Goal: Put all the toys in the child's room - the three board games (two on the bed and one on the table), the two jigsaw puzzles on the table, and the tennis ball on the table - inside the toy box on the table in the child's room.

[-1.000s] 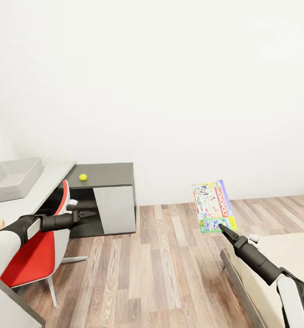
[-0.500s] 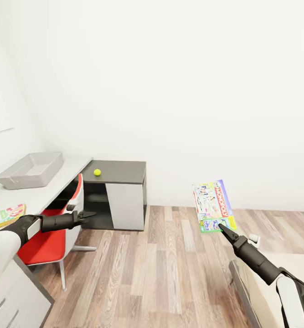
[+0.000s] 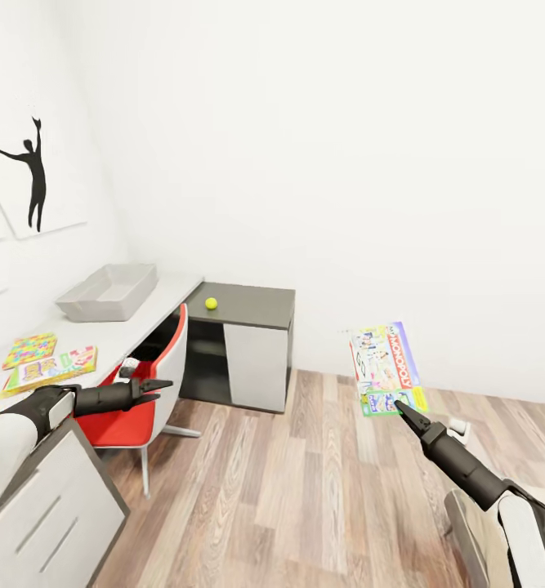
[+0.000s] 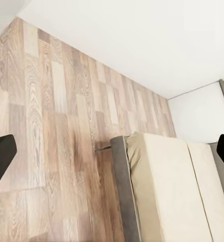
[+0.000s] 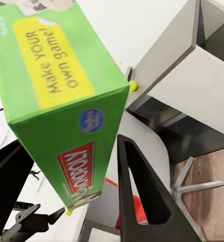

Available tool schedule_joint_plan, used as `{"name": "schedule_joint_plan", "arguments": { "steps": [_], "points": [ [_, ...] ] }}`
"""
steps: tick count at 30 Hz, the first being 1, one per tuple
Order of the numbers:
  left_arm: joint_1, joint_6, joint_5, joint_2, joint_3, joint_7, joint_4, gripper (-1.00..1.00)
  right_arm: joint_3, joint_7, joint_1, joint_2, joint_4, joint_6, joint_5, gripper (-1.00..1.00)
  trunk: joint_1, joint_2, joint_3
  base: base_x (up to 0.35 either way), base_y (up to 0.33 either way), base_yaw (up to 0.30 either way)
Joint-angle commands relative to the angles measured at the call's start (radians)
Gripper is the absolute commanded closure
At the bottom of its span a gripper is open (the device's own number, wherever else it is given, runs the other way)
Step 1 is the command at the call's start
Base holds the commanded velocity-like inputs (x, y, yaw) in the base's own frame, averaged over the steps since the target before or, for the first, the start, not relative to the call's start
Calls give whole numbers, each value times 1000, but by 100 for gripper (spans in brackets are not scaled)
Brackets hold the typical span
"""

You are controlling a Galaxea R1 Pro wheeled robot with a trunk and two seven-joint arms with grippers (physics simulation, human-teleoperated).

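Right pincer [image 3: 403, 406] pinches the Monopoly box [image 3: 384, 367] upright at centre right, above the wood floor [image 3: 305, 490]. Left pincer [image 3: 159, 387] hangs spread, empty, lower left. Toy box [image 3: 109, 291] sits on the bench [image 3: 154, 314] at left, tennis ball [image 3: 212, 303] on its dark corner.

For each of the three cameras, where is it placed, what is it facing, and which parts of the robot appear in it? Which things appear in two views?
Head view: from the robot's head, facing down over floor and table; both arms show, right end effector holding the Monopoly box.
Left wrist view: on the left arm, facing the bed; open fingertips at the edges.
Right wrist view: on the right arm, facing the Monopoly box; dark fingers show.
Shared: the box, tennis ball.
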Motion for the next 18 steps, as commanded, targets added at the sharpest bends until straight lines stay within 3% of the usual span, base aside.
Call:
{"name": "schedule_joint_plan", "arguments": {
  "steps": [1,9,15,18],
  "points": [
    [-1,8,-10,0,9,-4,-1,-100,-1,2,-1,0,0,7,-5,100,0,-1,-1,0,0,292],
    [-1,8,-10,0,9,-4,-1,-100,-1,1,-1,0,0,7,-5,100,0,-1,-1,0,0,292],
    [-1,-32,-10,0,10,-5,-1,-100,-1,3,-1,0,0,7,-5,100,0,-1,-4,0,0,270],
    [-1,-37,-10,0,10,-5,-1,-100,-1,3,-1,-1,0,8,-5,100,0,-1,-5,0,0,71]
  ]
}}
